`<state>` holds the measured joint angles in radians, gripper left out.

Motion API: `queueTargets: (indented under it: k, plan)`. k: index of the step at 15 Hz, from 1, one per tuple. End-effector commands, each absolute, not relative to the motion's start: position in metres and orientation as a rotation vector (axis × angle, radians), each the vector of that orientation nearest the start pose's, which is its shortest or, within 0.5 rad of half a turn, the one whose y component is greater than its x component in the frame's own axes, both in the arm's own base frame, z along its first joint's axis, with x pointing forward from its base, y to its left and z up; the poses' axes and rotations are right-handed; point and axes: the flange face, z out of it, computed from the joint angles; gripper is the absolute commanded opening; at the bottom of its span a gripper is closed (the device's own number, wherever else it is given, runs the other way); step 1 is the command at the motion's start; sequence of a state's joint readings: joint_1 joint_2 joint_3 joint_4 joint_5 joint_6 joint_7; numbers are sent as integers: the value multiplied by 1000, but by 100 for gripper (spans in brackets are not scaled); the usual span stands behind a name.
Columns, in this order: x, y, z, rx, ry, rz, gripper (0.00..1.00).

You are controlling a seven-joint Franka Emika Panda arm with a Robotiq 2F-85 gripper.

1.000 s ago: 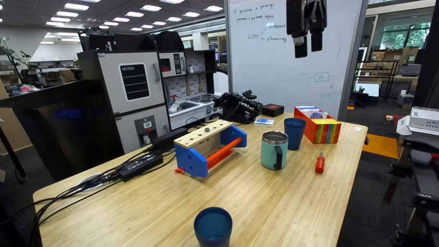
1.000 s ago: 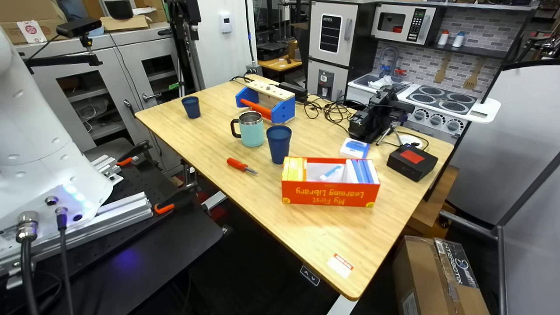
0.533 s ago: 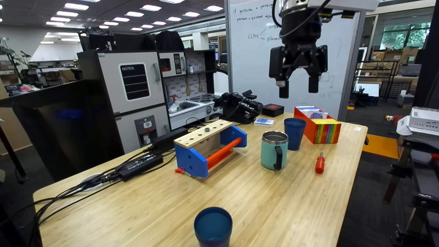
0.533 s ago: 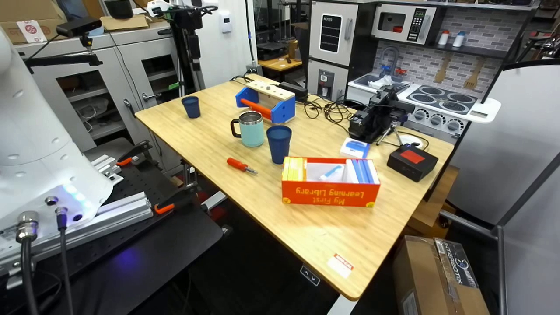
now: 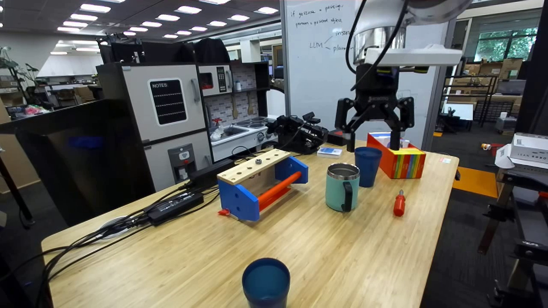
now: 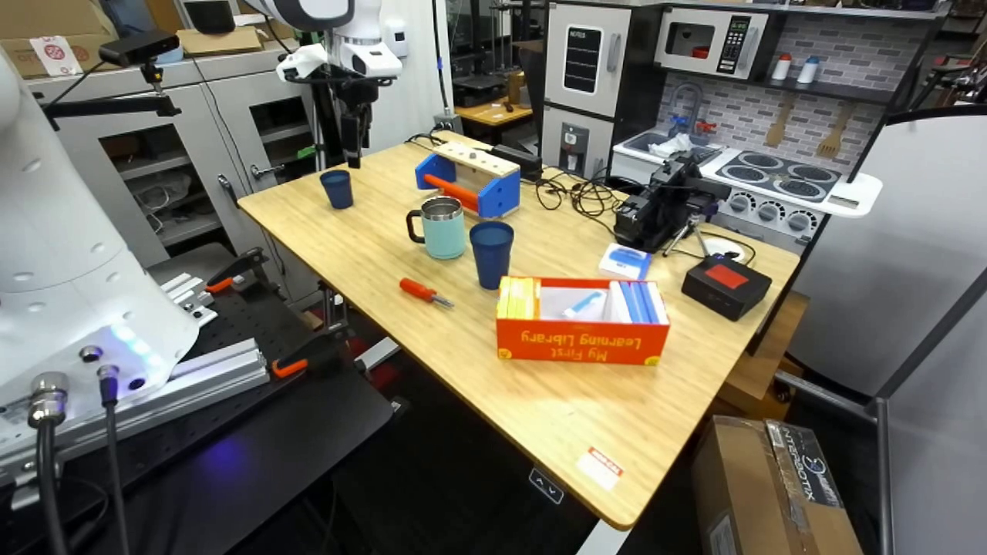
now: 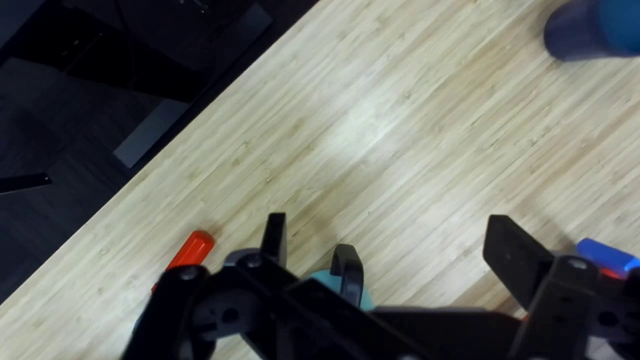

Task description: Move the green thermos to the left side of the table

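Note:
The green thermos (image 5: 336,192), teal with a steel rim and black side handle, stands upright on the light-wood table (image 5: 205,265). It also shows in an exterior view (image 6: 444,231), handle toward the robot base. In the wrist view only part of the thermos (image 7: 324,277) and its handle show; the gripper covers the rest. My gripper (image 5: 373,142) points down in the air above the table, open and empty, apart from the thermos. It also shows in an exterior view (image 6: 353,146). In the wrist view the fingertips (image 7: 387,222) are wide apart with bare wood between.
A blue cup (image 5: 367,167) stands right beside the thermos; another (image 5: 265,282) stands farther along the table. A toy workbench (image 5: 252,169), red screwdriver (image 5: 399,204), and red book box (image 5: 406,167) lie around. Cables (image 5: 81,235) run along the far edge.
My gripper has come down from above toward the table, and its fingers are as wide apart as a second ago. The thermos and other objects have not moved.

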<state>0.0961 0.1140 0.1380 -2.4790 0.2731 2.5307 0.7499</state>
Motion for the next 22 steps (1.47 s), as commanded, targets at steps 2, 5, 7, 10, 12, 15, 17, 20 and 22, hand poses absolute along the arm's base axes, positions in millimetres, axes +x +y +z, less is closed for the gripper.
queueTargets:
  k: [2, 5, 7, 10, 12, 15, 17, 20, 22]
  plan:
    - [461, 95, 228, -2791, 1144, 170, 100]
    - [461, 100, 229, -2795, 1132, 168, 100]
    - [464, 97, 226, -2824, 1111, 163, 100]
    - [473, 87, 209, -2819, 1135, 159, 100]
    - [476, 79, 196, -2797, 1174, 147, 100]
    - [485, 73, 175, -2766, 1220, 106, 100]
    - [493, 70, 162, -2738, 1265, 85, 100]
    - [503, 66, 143, -2699, 1331, 88, 100]
    - [510, 63, 131, -2679, 1377, 112, 100]
